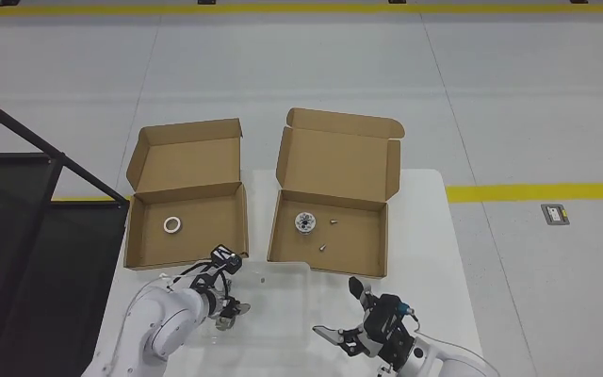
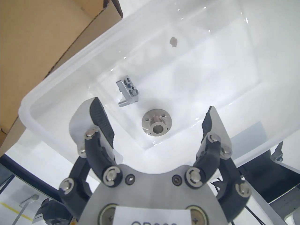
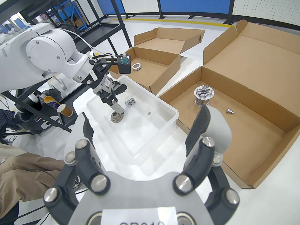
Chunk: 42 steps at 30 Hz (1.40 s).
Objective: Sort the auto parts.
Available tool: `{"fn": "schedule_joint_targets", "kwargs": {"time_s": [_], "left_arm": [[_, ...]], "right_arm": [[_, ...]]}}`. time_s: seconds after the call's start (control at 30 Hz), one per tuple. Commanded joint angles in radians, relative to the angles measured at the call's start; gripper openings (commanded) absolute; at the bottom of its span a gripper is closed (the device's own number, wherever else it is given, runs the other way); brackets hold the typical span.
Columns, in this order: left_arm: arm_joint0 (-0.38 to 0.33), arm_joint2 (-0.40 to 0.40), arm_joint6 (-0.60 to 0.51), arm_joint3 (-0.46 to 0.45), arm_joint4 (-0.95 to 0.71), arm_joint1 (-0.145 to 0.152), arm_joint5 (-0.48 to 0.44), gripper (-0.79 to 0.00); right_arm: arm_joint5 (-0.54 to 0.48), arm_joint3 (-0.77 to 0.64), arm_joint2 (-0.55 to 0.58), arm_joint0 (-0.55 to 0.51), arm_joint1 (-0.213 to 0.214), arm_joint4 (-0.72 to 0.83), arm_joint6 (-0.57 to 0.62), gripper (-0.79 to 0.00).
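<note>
Left gripper point(image 2: 153, 106) spread wide over flanged hub point(image 2: 156, 125) in clear bin point(image 2: 49, 86), small bracket point(image 2: 127, 91) just beside hub, right gripper point(image 3: 145, 114) spread open near bin

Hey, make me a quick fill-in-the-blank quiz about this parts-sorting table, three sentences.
1. The left gripper stands over the flanged hub, fingers ____.
2. The metal ring lies in the ____ cardboard box.
3. The right cardboard box holds ____ small bolts.
Missing words: open; left; two.
</note>
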Motion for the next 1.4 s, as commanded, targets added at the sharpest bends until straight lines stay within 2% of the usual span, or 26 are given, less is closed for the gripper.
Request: {"fn": "schedule_joint_targets", "kwargs": {"time_s": [0.0, 0.13, 0.3, 0.43, 0.63, 0.8, 1.23, 1.37], "left_arm": [[0.001, 0.0, 0.001, 0.0, 0.001, 0.0, -0.001, 0.0], [0.008, 0.009, 0.027, 0.013, 0.015, -0.001, 0.002, 0.0], [-0.032, 0.048, 0.027, 0.058, 0.022, -0.016, 0.114, 0.0], [-0.074, 0.079, 0.013, 0.096, 0.018, -0.027, 0.164, 0.0], [-0.121, 0.117, 0.015, 0.151, 0.039, -0.042, 0.239, -0.095], [-0.152, 0.137, 0.011, 0.193, 0.04, -0.052, 0.266, -0.179], [-0.209, 0.163, -0.001, 0.276, 0.041, -0.072, 0.302, -0.277], [-0.227, 0.172, 0.013, 0.302, 0.03, -0.079, 0.291, -0.351]], "right_arm": [[0.0, 0.0, 0.0, 0.0, 0.0, 0.0, 0.0, 0.0], [0.0, 0.0, 0.0, 0.0, 0.0, 0.0, 0.0, 0.0], [0.0, 0.0, 0.0, 0.0, 0.0, 0.0, 0.0, 0.0], [0.0, 0.0, 0.0, 0.0, 0.0, 0.0, 0.0, 0.0], [0.0, 0.0, 0.0, 0.0, 0.0, 0.0, 0.0, 0.0], [0.0, 0.0, 0.0, 0.0, 0.0, 0.0, 0.0, 0.0], [0.0, 0.0, 0.0, 0.0, 0.0, 0.0, 0.0, 0.0], [0.0, 0.0, 0.0, 0.0, 0.0, 0.0, 0.0, 0.0]]}}
